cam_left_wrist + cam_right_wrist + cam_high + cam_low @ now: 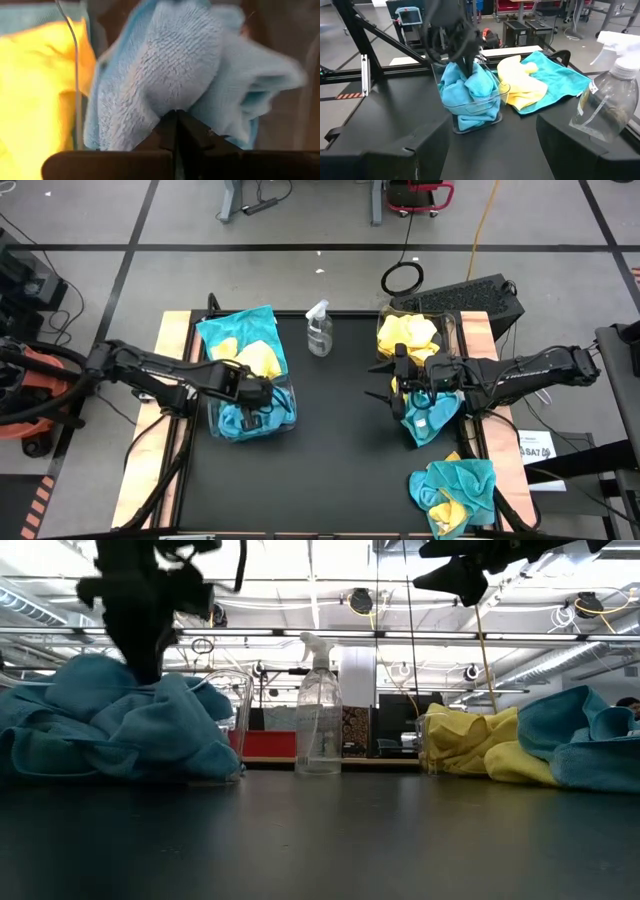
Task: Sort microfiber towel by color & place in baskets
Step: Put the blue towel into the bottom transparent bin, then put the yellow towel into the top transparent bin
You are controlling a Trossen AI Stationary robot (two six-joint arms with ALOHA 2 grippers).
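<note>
A clear basket (496, 98) at the table's left holds teal towels (243, 420). My left gripper (465, 65) points down into them and is shut, its tips sunk in the top teal towel (170, 65). Behind this basket, a loose pile of teal and yellow towels (240, 340) lies on the table. At the far right, a second basket (450, 330) holds yellow towels (408, 335). My right gripper (492, 150) hovers open and empty above the table near that basket, over teal towels (432, 418). My left gripper comes from above, pointing down, and pinches a fold of the top teal towel (165, 107) at its fingertips. The cloth bunches around the tips, so I cannot count the layers. The towel lies on the other teal towels inside the basket.
A clear spray bottle (318, 330) stands at the far middle of the table. Another heap of teal and yellow towels (455, 490) lies at the near right corner. The dark tabletop (340, 450) between the two arms is bare.
</note>
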